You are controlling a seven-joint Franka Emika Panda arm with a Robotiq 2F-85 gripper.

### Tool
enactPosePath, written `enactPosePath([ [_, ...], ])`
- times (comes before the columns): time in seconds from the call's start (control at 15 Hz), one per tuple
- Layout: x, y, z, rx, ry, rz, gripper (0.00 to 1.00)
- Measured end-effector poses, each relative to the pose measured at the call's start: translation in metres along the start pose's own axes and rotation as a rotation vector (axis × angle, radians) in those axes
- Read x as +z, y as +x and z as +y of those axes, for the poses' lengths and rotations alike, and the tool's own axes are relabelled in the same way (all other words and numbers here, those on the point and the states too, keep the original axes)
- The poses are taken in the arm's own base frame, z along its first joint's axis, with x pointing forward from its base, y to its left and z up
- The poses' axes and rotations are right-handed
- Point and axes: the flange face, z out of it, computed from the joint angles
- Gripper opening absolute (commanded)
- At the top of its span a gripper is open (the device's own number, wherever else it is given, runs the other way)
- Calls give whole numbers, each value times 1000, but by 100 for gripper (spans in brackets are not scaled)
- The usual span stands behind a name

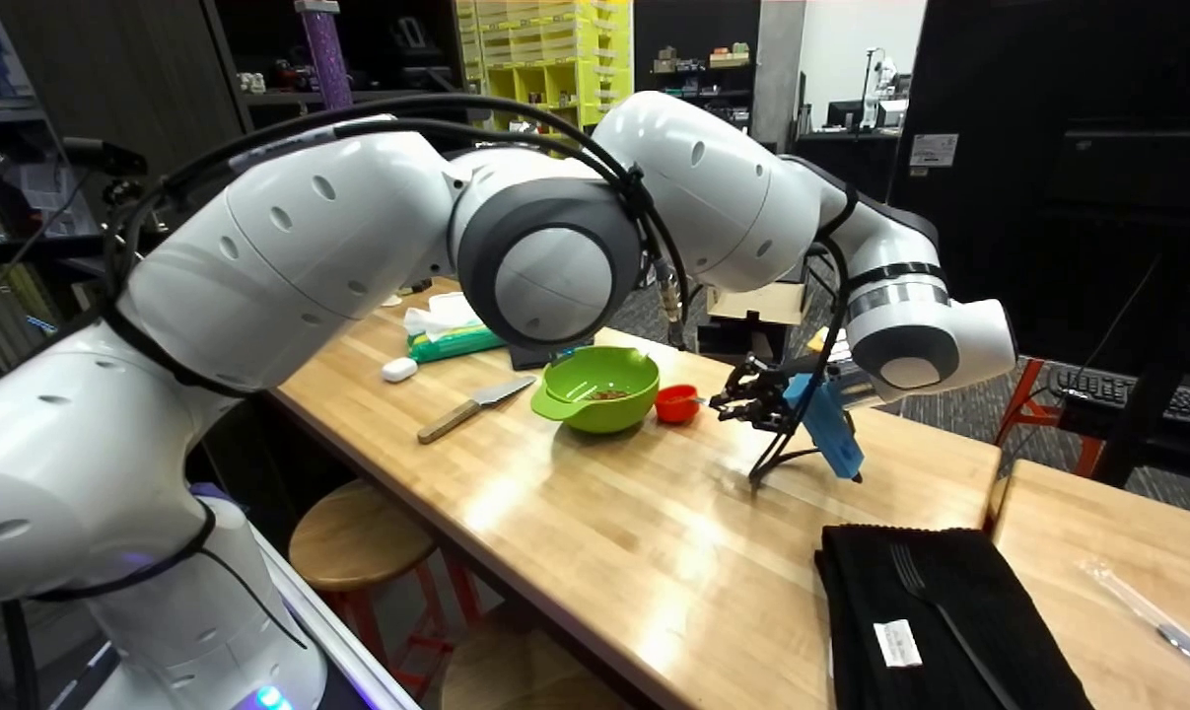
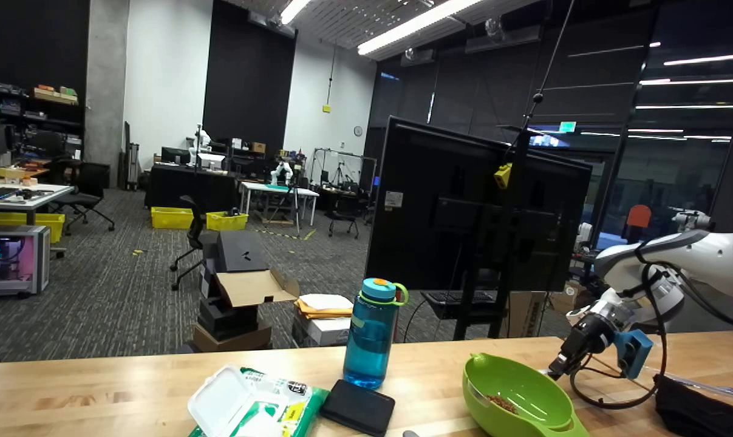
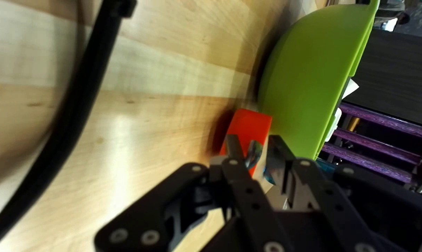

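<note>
With the end effector (image 3: pixel 254 139) narrowly parted, centre it on the shiny silvery handle (image 3: pixel 255 151) before closing, keeping the small red plastic cup (image 3: pixel 248 126) steady.

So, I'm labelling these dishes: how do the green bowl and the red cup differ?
The green bowl is a lime shade, the red cup a bright orange-red. The green bowl is much larger than the red cup. The red cup sits nearer the gripper; the green bowl is farther off. Both stand upright on the wooden table.
</note>
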Motion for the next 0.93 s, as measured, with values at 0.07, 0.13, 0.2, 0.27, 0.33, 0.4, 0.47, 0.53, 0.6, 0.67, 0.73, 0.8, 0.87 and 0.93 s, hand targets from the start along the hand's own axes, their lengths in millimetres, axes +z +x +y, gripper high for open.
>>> enactPosePath([
  [0.07, 1, 0, -1, -3, 3, -1, 7],
  [0.13, 2, 0, -2, -7, 5, -2, 7],
  [0.2, 3, 0, -3, -10, 7, -3, 26],
  [0.27, 4, 0, -4, -12, 9, -4, 51],
  [0.33, 5, 0, -4, -13, 10, -4, 32],
  [0.4, 5, 0, -5, -14, 10, -4, 8],
  [0.47, 6, -1, -5, -14, 10, -4, 9],
  [0.53, 6, -1, -6, -14, 10, -4, 6],
  [0.6, 6, -1, -6, -14, 9, -3, 2],
  [0.67, 6, -1, -6, -14, 8, -2, 0],
  [0.73, 6, 0, -6, -15, 6, -1, 0],
  [0.8, 6, 0, -6, -15, 4, 0, 0],
  [0.87, 7, 1, -6, -16, 3, 1, 0],
  [0.93, 7, 1, -6, -16, 3, 2, 0],
])
